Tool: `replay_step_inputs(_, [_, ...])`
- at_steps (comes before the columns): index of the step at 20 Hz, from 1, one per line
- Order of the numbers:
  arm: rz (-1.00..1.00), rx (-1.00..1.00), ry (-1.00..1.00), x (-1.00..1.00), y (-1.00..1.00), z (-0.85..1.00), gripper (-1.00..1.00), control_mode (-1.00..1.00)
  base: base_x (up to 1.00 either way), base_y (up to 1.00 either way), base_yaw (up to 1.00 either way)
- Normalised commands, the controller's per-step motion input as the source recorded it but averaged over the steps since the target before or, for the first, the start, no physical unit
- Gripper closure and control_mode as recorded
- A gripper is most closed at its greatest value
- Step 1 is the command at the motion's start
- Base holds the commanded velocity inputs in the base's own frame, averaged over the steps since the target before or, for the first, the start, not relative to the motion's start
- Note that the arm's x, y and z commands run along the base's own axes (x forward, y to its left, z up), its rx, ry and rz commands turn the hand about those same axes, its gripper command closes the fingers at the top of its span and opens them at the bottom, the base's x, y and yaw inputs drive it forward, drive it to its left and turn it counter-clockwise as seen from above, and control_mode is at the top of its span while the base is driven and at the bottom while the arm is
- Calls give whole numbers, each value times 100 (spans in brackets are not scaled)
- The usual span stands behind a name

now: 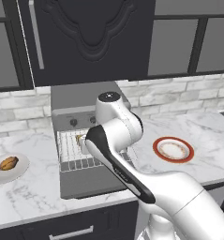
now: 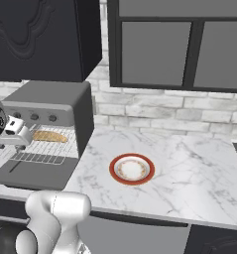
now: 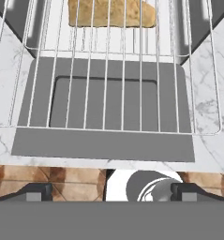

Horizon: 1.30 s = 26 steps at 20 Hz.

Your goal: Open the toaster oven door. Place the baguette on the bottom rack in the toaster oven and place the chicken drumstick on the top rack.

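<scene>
Baguette point(image 3: 111, 12) under pulled-out rack point(image 3: 108, 89), tool point(image 3: 111, 191) spread wide, holding nothing

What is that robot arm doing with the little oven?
The toaster oven door is folded down flat, and a wire rack is pulled out over it with the baguette lying beneath the rack, further back in the oven. The gripper hovers open above the door. The chicken drumstick waits on a white plate to the left.

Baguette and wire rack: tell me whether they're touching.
Not the pulled-out rack. The baguette lies below the pulled-out wire rack, on the lower rack. The hand view shows the pulled-out rack's bars passing over the loaf.
</scene>
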Motion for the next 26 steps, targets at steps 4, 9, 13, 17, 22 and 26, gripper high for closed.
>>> replay_step_inputs(4, [0,0,0,0,0,0,-100,100,-31,0,0])
replay_step_inputs(9, [0,0,0,0,0,0,-100,100,-47,12,-1])
replay_step_inputs(13, [0,0,0,0,0,0,-100,100,0,80,-15])
replay_step_inputs(17, [0,0,0,0,0,0,-100,100,0,78,-20])
replay_step_inputs(22, [0,0,0,0,0,0,-100,100,22,82,-4])
replay_step_inputs(26, [0,0,0,0,0,0,-100,100,27,75,8])
